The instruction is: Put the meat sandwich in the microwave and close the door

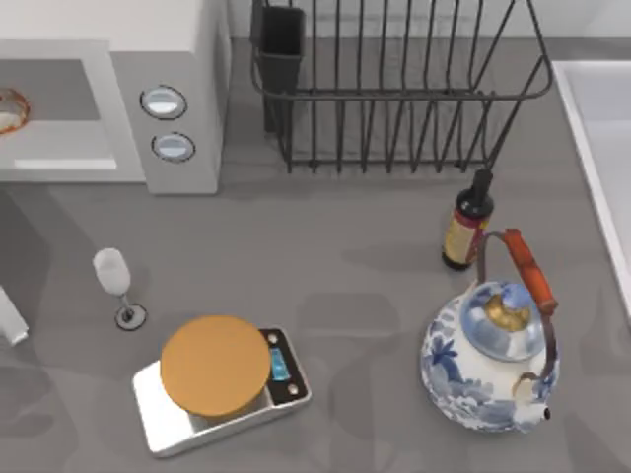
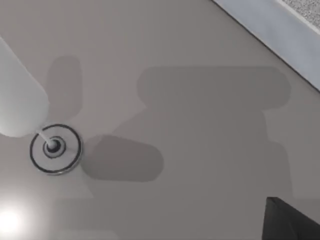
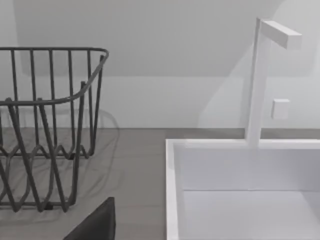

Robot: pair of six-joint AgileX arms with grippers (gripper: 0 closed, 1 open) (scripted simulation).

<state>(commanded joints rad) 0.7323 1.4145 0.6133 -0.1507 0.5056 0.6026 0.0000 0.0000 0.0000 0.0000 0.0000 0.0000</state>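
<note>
The microwave (image 1: 177, 59) stands at the table's back left, its two round knobs on the grey side panel. Its cavity is exposed, and the meat sandwich (image 1: 10, 110) lies inside it at the top view's left border, only partly seen. The door (image 1: 10, 320) is swung open; a white piece of it shows at the left border, and its white frame with grey mesh (image 2: 280, 25) crosses a corner of the left wrist view. A dark part of my left gripper (image 2: 292, 220) hangs over the table near a wine glass. A dark part of my right gripper (image 3: 95, 225) is by the sink.
A wine glass (image 1: 116, 286) stands left of centre, its foot (image 2: 54, 147) below the left wrist. A silver scale with an orange disc (image 1: 219, 379), a blue-white teapot (image 1: 493, 355), a dark bottle (image 1: 465, 225), a wire dish rack (image 1: 394, 89) and a white sink (image 1: 601, 148) with tap (image 3: 260, 75) share the table.
</note>
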